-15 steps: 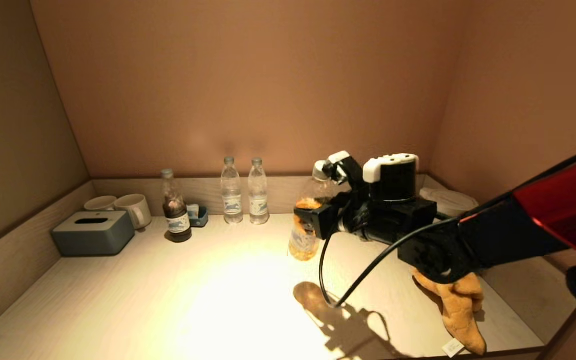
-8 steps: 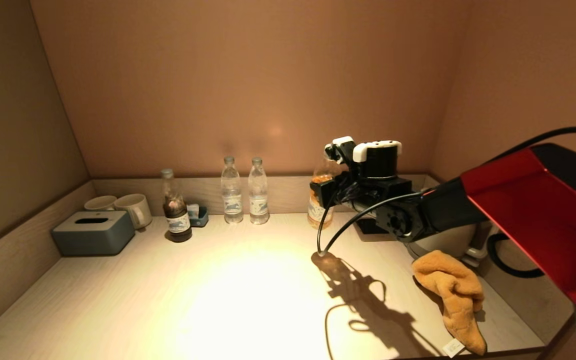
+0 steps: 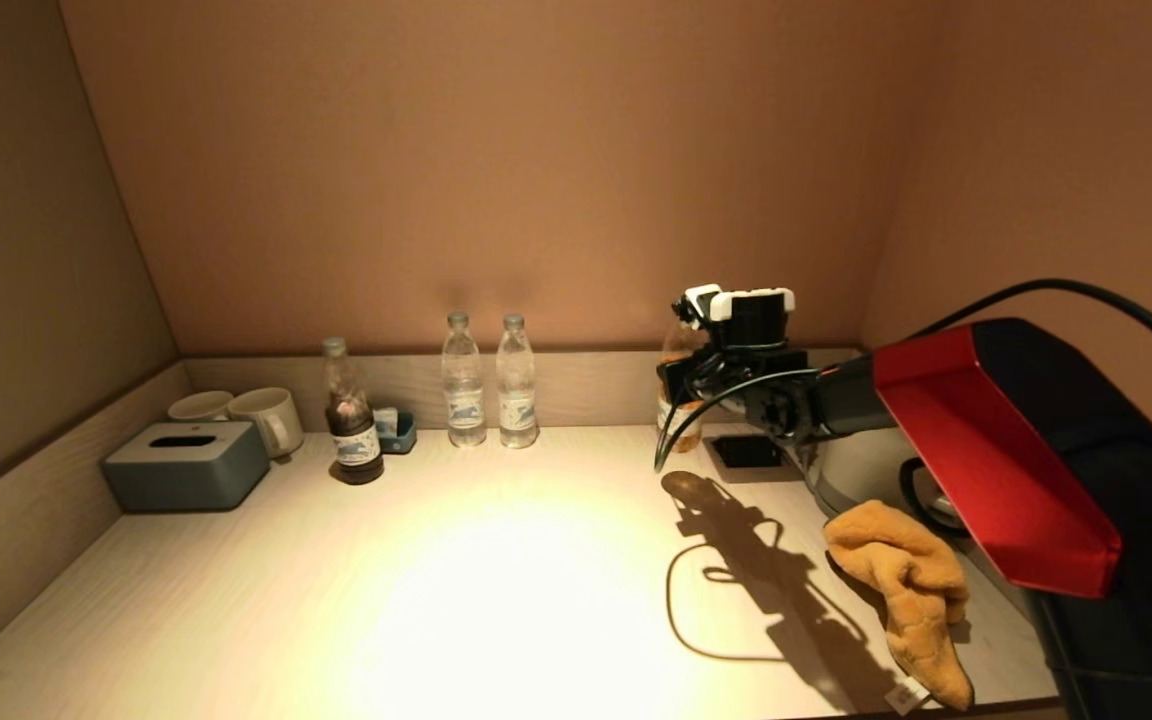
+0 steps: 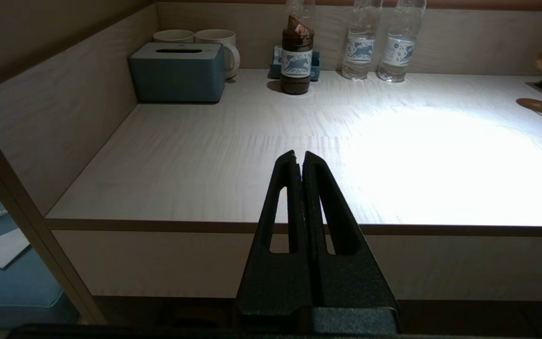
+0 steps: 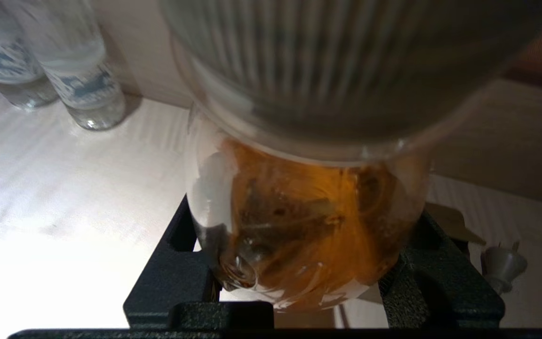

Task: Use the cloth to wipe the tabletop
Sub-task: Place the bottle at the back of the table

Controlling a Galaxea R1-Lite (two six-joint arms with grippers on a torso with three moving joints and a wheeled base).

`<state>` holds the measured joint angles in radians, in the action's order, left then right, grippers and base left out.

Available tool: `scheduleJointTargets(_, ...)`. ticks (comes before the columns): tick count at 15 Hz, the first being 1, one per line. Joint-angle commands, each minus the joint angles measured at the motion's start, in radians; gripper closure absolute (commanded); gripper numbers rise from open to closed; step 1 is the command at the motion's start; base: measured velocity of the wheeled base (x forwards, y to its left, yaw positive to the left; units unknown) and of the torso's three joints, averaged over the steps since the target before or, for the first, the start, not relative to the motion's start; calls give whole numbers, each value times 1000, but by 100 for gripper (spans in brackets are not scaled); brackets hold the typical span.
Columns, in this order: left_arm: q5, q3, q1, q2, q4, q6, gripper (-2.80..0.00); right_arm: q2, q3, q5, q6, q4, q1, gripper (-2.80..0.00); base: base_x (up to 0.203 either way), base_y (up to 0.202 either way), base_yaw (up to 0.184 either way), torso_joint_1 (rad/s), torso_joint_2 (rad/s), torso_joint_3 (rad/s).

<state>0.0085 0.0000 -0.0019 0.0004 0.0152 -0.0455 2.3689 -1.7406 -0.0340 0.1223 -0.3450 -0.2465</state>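
Observation:
The orange cloth [image 3: 911, 590] lies crumpled at the front right of the pale wooden tabletop [image 3: 496, 590], with no gripper touching it. My right gripper [image 3: 684, 385] is at the back of the table, well behind the cloth, and is shut on a clear bottle of amber liquid [image 3: 682, 432]. In the right wrist view the bottle [image 5: 308, 221] sits between the two black fingers [image 5: 172, 278] of the gripper [image 5: 306, 263]. My left gripper [image 4: 299, 157] is shut and empty, parked before the table's front edge [image 4: 195, 227].
A grey tissue box [image 3: 186, 465] and two mugs [image 3: 266, 420] stand at the back left. A dark bottle [image 3: 351, 420] and two water bottles [image 3: 486, 385] line the back ledge. A kettle [image 3: 861, 470] and a black inset panel [image 3: 746, 450] are at the back right.
My right arm has carried the amber bottle from the middle of the table back and to the right, toward the rear ledge. The cloth has not moved.

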Motion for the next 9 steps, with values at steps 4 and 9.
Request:
scheduleJointTargets(4,1,0,0,0,0,0,0,114,-171,0,-21,262,26,0,0,0,0,0,0,0)
scheduleJointTargets(9,1,0,0,0,0,0,0,150,-183,0,-24,262,32,0,0,0,0,0,0,0)
